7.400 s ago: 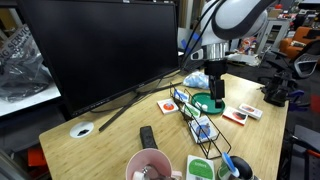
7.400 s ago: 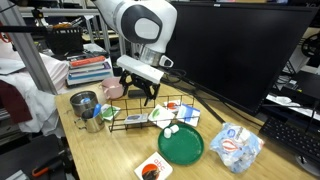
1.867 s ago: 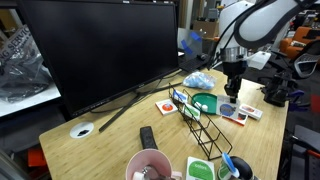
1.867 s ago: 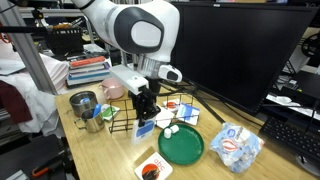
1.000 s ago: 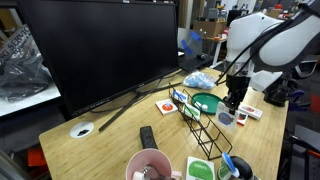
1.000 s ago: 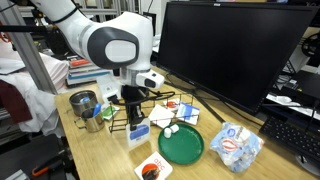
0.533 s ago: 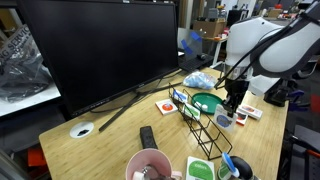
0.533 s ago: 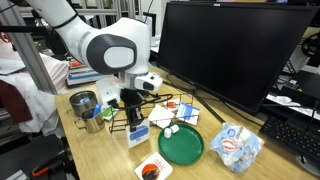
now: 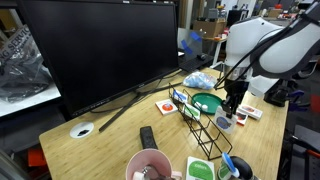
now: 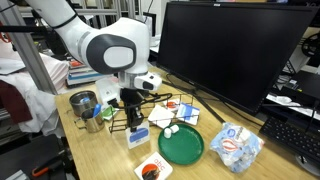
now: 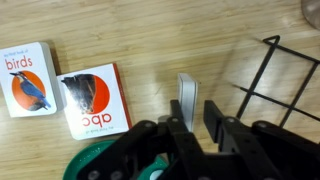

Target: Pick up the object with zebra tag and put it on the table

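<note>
**Object down on the bench, fingers around its top**

The object point(image 10: 138, 136), a small white and grey-blue box, sits on the bench point(image 10: 101, 152) just in front of the wire rack point(image 10: 160, 110). It lies near the green plate point(image 10: 181, 146). The arm point(image 10: 112, 47) reaches straight down over it. In the wrist view the object point(image 11: 187, 92) shows as a thin upright slab between the fingers point(image 11: 214, 118). One finger overlaps its edge. A sliver of bench shows between it and the other finger, so I cannot tell whether they are clamping it or standing loose.

In the wrist view two red-and-white cards lie flat on the wood beside the object, one marked "birds" point(image 11: 28, 78) and one marked "abc" point(image 11: 93, 100). They are close together. The rack's black wires stand at the far side of that view, and a green rim shows at the bottom edge.

In an exterior view the object point(image 9: 225, 121) rests between the rack point(image 9: 204, 126) and the cards point(image 9: 245, 113), with the plate point(image 9: 206, 101) just behind it. A large dark monitor point(image 9: 100, 50) fills the back of the bench in both exterior views. A black remote point(image 9: 147, 135) lies near a pink cup point(image 9: 150, 165), well apart from the object. A metal cup point(image 10: 85, 104) stands at the rack's near end. A blue-and-white bag point(image 10: 237, 146) lies beyond the plate.
</note>
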You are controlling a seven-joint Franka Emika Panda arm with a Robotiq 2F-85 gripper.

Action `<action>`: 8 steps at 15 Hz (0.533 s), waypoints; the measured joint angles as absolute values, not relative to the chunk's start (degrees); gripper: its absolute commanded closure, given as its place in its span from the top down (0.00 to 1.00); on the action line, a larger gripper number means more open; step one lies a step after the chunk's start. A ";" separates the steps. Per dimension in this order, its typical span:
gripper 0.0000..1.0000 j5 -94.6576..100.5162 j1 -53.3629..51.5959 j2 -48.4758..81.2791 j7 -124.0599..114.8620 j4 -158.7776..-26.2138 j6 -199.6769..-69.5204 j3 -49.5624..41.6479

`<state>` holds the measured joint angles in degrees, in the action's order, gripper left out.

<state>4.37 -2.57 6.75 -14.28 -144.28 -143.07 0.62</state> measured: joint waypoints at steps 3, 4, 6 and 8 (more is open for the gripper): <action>0.81 4.37 -2.57 6.75 -14.17 -144.28 -143.07 0.62; 0.87 4.36 -2.57 6.75 -14.11 -144.28 -143.07 0.62; 0.99 4.36 -2.57 6.75 -13.94 -144.28 -143.07 0.62; 1.00 4.36 -2.58 6.75 -13.83 -144.28 -143.07 0.62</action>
<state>4.36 -2.58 6.75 -13.83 -144.28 -143.07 0.62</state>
